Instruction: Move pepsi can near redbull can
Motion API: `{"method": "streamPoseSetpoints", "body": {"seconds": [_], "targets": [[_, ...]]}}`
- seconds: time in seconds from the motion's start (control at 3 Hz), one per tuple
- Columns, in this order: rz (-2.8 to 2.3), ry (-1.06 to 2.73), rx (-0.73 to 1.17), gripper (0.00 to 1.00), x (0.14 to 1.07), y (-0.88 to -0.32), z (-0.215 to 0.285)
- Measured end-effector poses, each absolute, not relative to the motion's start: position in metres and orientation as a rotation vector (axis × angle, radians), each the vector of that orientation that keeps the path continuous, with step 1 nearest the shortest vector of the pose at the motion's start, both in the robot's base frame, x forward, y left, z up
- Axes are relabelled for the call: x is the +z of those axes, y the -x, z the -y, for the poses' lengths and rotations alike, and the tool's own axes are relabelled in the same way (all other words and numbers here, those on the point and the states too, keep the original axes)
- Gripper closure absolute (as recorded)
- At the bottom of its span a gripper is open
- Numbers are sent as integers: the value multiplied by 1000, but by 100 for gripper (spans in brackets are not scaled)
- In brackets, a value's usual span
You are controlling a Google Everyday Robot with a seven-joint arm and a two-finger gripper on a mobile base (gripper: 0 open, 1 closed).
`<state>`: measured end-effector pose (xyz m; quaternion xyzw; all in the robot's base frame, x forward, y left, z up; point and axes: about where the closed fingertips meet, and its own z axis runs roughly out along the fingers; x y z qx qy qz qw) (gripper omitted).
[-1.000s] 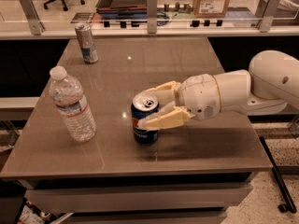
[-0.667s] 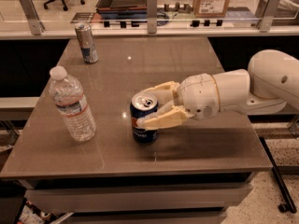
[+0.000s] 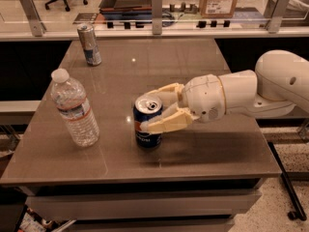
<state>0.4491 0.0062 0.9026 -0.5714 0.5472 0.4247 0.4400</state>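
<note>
The pepsi can (image 3: 146,135), squat and dark blue with a silver top, stands upright on the brown table (image 3: 159,62) near its front middle. My gripper (image 3: 149,111) reaches in from the right and is shut on the pepsi can, one finger (image 3: 166,121) across its front right side and the other behind its rim. The can's base rests on the table. The redbull can (image 3: 90,44), slim, silver above and blue below, stands at the table's far left corner, well away from the pepsi can.
A clear plastic water bottle (image 3: 75,108) stands upright at the front left, a short way left of the pepsi can. A counter with glass panels and posts (image 3: 155,6) runs behind the table. My white arm (image 3: 270,86) spans the right side.
</note>
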Motion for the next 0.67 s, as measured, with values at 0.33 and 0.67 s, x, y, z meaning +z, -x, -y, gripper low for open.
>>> {"method": "streamPoseSetpoints", "body": {"seconds": [0.33, 0.67], "targets": [[-1394, 1344, 1027, 100, 919, -476, -4], [-1437, 1261, 956, 100, 945, -522, -2]]}}
